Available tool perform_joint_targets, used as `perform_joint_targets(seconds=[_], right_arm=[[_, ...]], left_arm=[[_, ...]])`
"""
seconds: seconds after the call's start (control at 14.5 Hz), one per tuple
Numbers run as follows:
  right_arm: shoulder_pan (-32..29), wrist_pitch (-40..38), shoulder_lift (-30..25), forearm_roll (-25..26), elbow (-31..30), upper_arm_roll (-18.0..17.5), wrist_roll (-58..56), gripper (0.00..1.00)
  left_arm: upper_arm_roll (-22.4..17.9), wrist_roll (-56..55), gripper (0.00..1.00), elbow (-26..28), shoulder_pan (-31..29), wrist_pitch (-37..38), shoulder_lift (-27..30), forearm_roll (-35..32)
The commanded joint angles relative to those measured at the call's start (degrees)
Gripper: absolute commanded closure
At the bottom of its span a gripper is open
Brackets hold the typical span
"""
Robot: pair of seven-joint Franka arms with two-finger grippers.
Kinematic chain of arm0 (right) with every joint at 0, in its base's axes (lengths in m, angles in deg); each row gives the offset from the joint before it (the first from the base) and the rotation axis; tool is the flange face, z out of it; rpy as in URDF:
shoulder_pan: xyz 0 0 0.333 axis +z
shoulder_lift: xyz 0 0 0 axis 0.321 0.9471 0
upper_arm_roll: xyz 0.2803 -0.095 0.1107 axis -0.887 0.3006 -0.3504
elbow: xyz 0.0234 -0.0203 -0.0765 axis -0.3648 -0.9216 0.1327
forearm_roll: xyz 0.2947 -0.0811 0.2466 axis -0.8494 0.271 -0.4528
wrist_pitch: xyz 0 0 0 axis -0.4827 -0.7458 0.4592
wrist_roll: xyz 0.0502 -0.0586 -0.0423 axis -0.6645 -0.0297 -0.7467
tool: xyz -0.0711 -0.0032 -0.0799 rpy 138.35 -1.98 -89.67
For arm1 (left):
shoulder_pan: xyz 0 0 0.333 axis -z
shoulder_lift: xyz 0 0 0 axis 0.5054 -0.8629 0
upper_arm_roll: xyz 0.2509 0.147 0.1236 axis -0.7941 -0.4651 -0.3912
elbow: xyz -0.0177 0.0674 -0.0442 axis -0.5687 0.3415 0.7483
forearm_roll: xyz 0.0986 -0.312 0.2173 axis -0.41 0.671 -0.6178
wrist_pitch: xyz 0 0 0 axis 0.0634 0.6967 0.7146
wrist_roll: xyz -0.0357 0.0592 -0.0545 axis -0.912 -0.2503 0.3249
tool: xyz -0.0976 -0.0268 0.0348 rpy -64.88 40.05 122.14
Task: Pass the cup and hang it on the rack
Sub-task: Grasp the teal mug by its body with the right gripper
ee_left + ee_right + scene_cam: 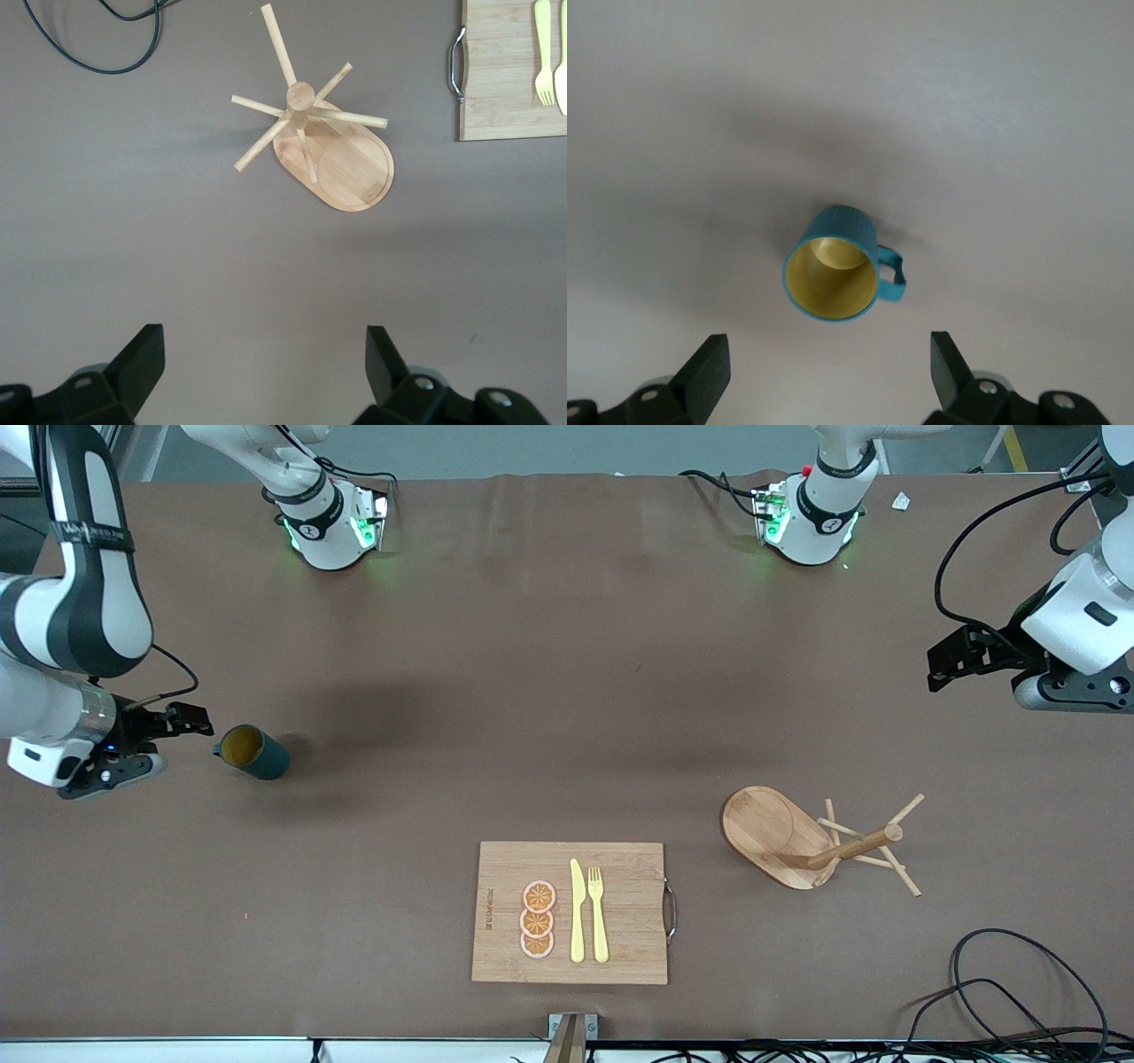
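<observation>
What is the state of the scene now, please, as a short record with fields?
cup: teal mug, upright on the table, toward the right arm's end
rack: wooden mug tree, upright, empty pegs, toward the left arm's end
right end effector: open, beside the mug
left end effector: open, above the table, waiting
cutting board: holds orange slices, knife, fork

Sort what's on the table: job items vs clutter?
Job items:
- cup, upright, toward the right arm's end
- rack, toward the left arm's end
- right pincer, open, beside the cup
- left pincer, open, above the rack area

Clutter:
- cutting board
- orange slices
- knife
- fork
- cables
</observation>
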Motion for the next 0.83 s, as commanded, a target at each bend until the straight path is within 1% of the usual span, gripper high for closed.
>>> perform_joint_targets(seconds=[0.0,0.28,0.48,0.55,0.62,0.69,0.76], right_arm=[[-3.0,5.4,3.4,-3.9,-2.4,-0.2,-10.2,0.00],[-3.8,17.6,5.3,-5.6,-9.5,-0.3,-19.0,0.00],[-3.9,22.1,6.5,-6.0,-12.0,-0.5,-21.5,0.00],[-3.9,22.9,7.0,-6.0,-12.4,-0.6,-22.4,0.03],[-3.8,23.3,7.4,-6.2,-12.5,-0.6,-22.8,0.09],[-3.8,23.9,7.8,-6.6,-12.6,-0.6,-23.7,0.19],[-3.8,24.7,8.2,-7.2,-12.8,-0.6,-25.2,0.31]], left_arm=[[0.0,0.0,0.00,-0.3,-0.3,0.7,0.0,-0.3],[0.0,0.1,0.00,-0.3,-0.5,0.7,0.0,-0.1],[0.0,0.1,0.00,-0.5,-0.6,0.7,-0.4,-0.1],[0.0,0.1,0.00,-0.5,-0.6,0.7,-0.4,-0.1],[0.0,0.1,0.00,-0.5,-0.6,0.7,-0.5,-0.1],[0.0,0.0,0.00,-0.5,-0.6,0.7,-0.5,-0.1],[0.0,0.0,0.00,-0.5,-0.6,0.7,-0.5,-0.1]])
